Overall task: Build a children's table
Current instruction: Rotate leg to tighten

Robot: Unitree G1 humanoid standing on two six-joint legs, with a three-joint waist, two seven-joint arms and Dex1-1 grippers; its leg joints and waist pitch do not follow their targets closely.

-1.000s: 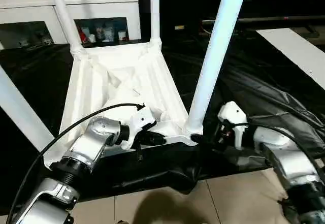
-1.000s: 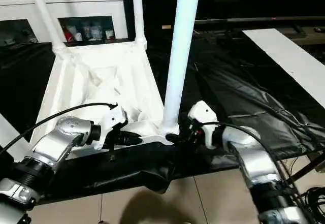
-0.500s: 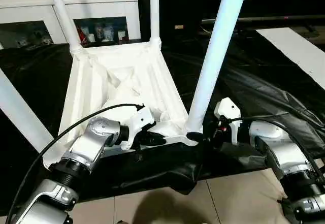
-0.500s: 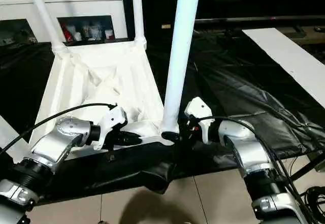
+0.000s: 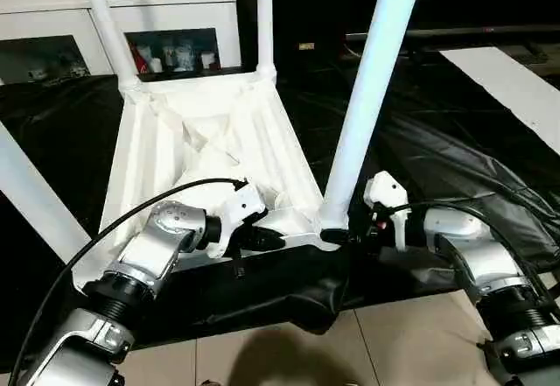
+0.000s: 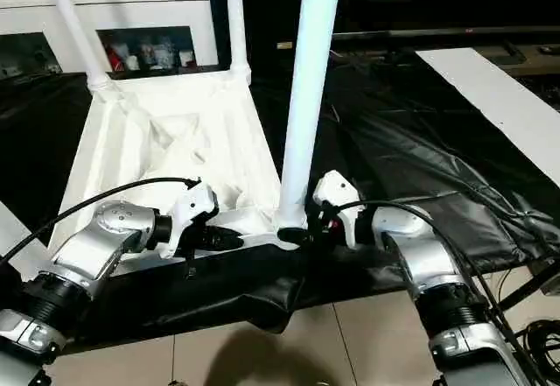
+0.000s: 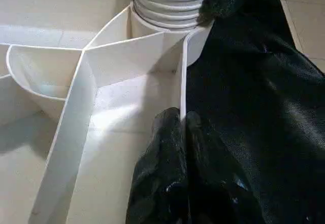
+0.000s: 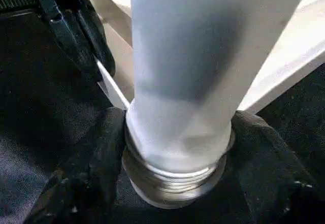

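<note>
The children's table lies upside down, its ribbed white tabletop (image 5: 210,141) on a black sheet. The legs stand upright in the corner sockets. My left gripper (image 5: 278,239) is shut on the thin near rim of the tabletop (image 7: 182,82), one black finger (image 7: 165,148) on each side of the wall. My right gripper (image 5: 337,235) is at the base of the near-right leg (image 5: 372,80). Its fingers (image 8: 91,173) press the leg's ribbed collar (image 8: 177,178) from both sides.
A white cabinet (image 5: 114,1) with glass doors stands behind the table. The black sheet (image 5: 455,141) lies rumpled to the right, where a white board (image 5: 516,80) also lies. Tiled floor (image 5: 394,342) shows at the near edge. The near-left leg (image 5: 31,193) rises beside my left arm.
My right gripper has moved left up to the base of the near-right leg, and its fingers have closed in on the collar. My left gripper has kept its hold on the rim.
</note>
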